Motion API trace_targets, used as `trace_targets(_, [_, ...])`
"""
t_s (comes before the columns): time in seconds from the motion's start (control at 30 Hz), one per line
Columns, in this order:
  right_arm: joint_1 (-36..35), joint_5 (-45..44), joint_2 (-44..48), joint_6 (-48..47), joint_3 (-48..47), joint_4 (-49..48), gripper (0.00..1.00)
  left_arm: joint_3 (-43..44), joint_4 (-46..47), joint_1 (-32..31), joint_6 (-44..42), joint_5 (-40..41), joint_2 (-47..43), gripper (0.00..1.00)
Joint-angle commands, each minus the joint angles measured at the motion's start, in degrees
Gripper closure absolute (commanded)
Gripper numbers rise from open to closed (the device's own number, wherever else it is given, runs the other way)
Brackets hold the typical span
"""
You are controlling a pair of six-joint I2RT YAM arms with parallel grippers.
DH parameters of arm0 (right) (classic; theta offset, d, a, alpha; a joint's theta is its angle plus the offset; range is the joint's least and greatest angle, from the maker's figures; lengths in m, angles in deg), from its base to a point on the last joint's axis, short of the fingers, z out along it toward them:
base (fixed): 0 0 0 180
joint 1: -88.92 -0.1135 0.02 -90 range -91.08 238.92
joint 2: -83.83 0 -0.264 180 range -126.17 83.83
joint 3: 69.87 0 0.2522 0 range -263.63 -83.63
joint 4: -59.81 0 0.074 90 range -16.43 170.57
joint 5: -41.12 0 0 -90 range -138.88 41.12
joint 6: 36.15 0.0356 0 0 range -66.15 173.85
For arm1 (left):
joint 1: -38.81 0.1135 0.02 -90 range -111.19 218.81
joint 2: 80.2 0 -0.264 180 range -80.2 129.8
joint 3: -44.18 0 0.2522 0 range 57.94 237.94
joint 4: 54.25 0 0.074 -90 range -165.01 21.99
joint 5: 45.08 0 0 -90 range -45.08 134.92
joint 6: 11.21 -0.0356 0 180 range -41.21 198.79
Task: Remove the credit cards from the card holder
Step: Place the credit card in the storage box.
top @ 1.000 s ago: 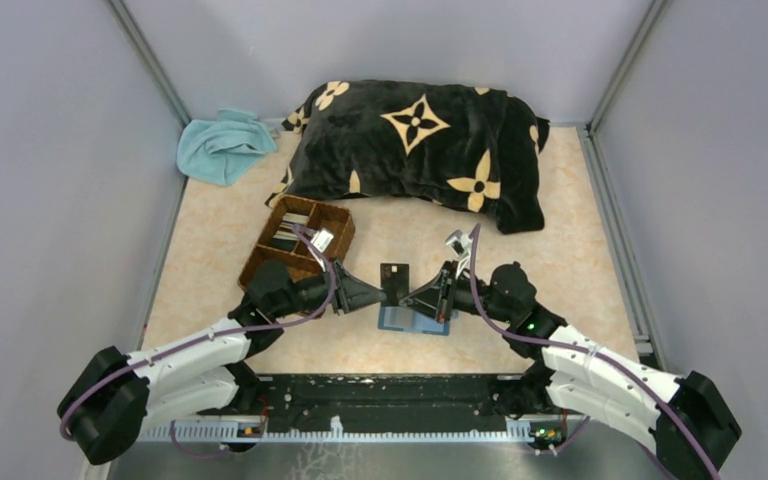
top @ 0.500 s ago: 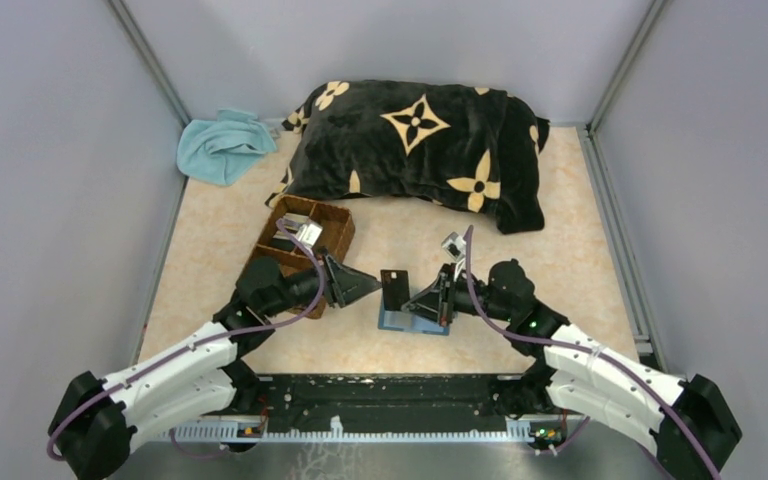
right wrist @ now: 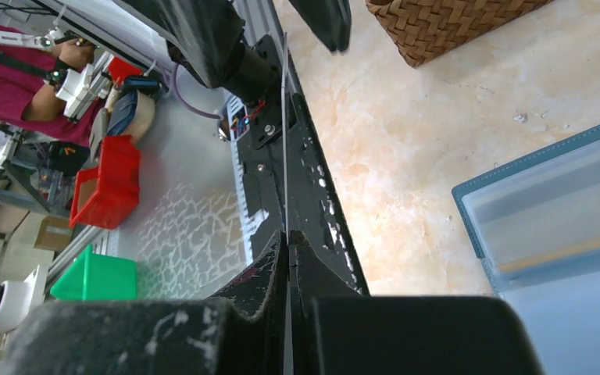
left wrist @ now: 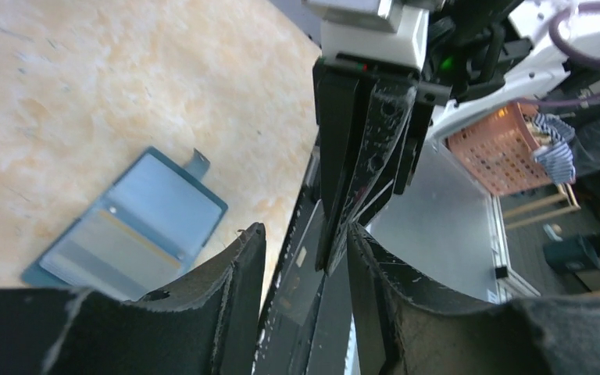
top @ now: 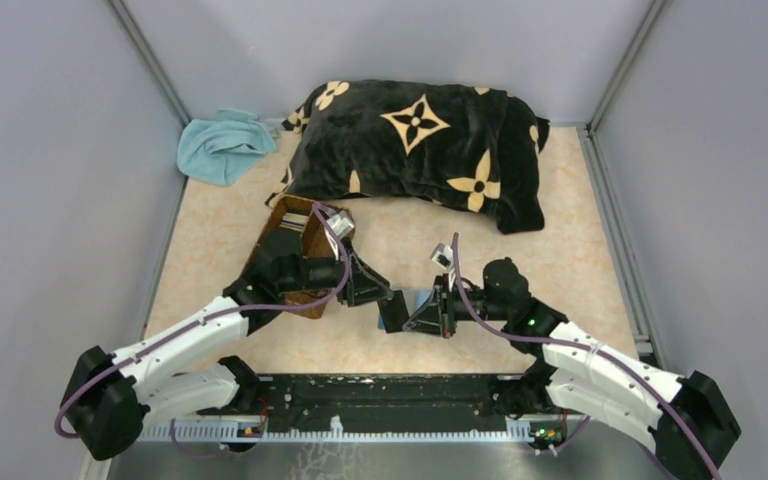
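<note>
Credit card [right wrist: 285, 117] pinched edge-on in my right gripper [right wrist: 287, 241].
Left gripper [left wrist: 305, 234] gapes; card holder [left wrist: 148, 203] lies open at its 9 o'clock.

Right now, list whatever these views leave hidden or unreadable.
- Card holder: right wrist view cuts it off at the frame edge; top view, the right gripper covers most of it.
- Held card: right wrist view, seen edge-on, face unreadable.
- Woven tray: top view, left arm covers its contents.
</note>
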Motion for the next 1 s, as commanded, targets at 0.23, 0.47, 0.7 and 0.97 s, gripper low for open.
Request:
trace_targets(0.23, [0.2, 1.8, 0.8, -2.6, -4.4, -0.2, 1.0, -1.9, 1.1, 0.4, -1.7, -9.5, 0.5, 0.66])
trace_targets(0.47, [0.2, 2.4, -0.5, -1.7, -4.3, -2.2, 1.0, -3.1, 1.2, 0.4, -2.1, -12.7, 1.2, 1.0])
trace_targets(0.7, [0.2, 0.1, -0.1, -2.0, -4.3, -1.0, 0.96, -2.1, -4.2, 0.6, -3.2, 0.0, -1.3, 1.0])
trace_targets(0.97, [0.3, -6.7, 0.5, -2.6, -4.0, 1.4, 0.63, 1.5, -16.5, 4.4, -5.4, 13.7, -4.2, 1.0])
